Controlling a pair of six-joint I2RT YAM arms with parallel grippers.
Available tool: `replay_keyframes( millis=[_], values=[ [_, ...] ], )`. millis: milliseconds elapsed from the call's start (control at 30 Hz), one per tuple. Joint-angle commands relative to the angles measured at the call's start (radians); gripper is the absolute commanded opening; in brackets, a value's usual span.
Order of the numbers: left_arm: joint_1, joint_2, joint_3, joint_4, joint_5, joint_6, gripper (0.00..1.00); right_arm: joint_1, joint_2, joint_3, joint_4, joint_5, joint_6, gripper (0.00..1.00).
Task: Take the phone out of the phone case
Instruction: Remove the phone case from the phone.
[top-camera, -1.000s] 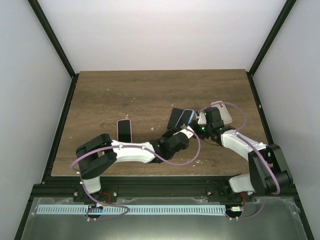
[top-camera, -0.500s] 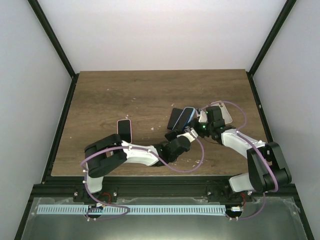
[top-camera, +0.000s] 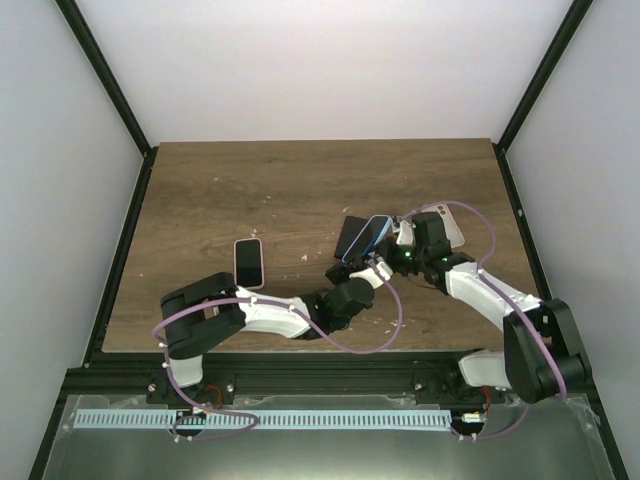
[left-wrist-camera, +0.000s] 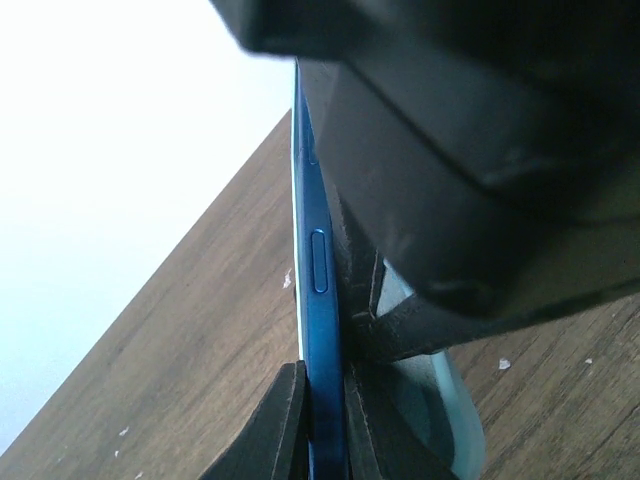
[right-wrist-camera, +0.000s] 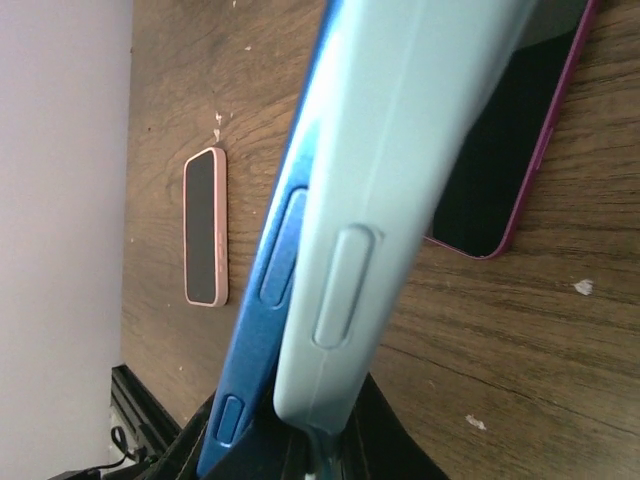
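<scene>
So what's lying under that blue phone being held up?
A dark-screened phone with a magenta rim lies flat on the table beneath the blue phone and its pale case. Part of it shows; those two cover the rest.

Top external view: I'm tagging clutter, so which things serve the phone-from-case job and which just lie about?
In the job: blue phone, light blue case, left gripper, right gripper.
Lying about: pink-cased phone, magenta-edged phone, pale phone beside the right arm.
</scene>
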Motion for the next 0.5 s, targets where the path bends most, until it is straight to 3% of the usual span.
replay_keyframes(
  millis=[0,100,200,467],
  values=[
    [-0.041,-0.052,0.000,-0.022,-0.052,-0.013,0.00,-0.014,-0.063,0.020,-0.030,0.272,-0.045,0.01],
    [-0.069,-0.056,0.004,-0.056,-0.065,-0.055,0.00,-0.013,-0.072,0.038,-0.071,0.468,-0.059,0.01],
    [-0.087,-0.065,-0.003,-0.076,-0.069,-0.093,0.00,-0.018,-0.067,0.060,-0.104,0.567,-0.068,0.01],
    [-0.088,-0.112,-0.019,-0.097,-0.071,-0.143,0.00,-0.017,-0.105,0.025,-0.022,0.488,-0.139,0.01]
  ],
)
